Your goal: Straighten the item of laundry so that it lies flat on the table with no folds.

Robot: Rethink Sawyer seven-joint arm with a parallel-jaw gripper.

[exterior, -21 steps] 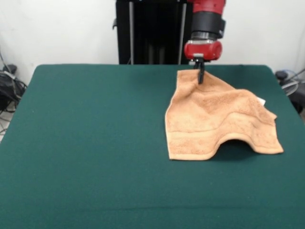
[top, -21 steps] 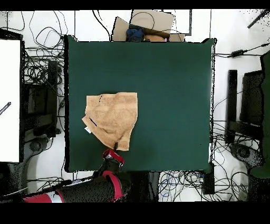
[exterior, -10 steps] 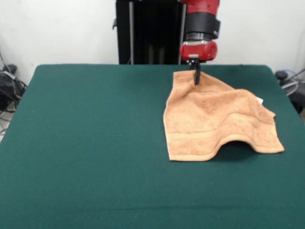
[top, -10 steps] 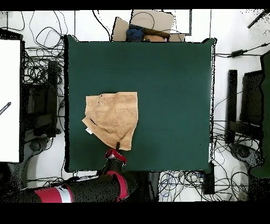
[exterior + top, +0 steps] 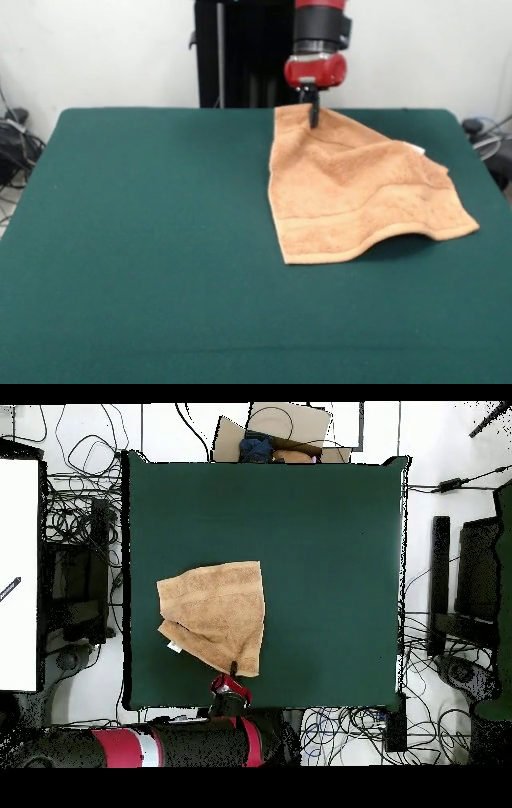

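Dark green felt covered the surface (image 5: 144, 240), and its left and middle parts in the front view lay bare. Right of centre lay the orange-tan terry hand towel (image 5: 356, 192), spreading from the upper middle of the frame down toward the right. In the overhead view the hand towel (image 5: 215, 614) sat in the lower left part of the surface (image 5: 330, 564), close to its bottom edge.

At the towel's top corner stood the red and black gripper (image 5: 314, 112), its jaws clamped on the cloth there and holding that corner slightly raised. In the overhead view the gripper (image 5: 233, 671) met the towel at its lowest corner.

Further right, the near hem bowed up off the felt in a shallow arch with shadow under it, and a small white tag (image 5: 414, 147) showed at the right edge, where a layer seemed to be doubled over.

The cloth looked soft, light and limp, likely to drape and drag rather than slide as a sheet, and the felt would probably grip it. A corner or the woven border band seemed the best hold, since pinching mid-panel would only bunch the pile.
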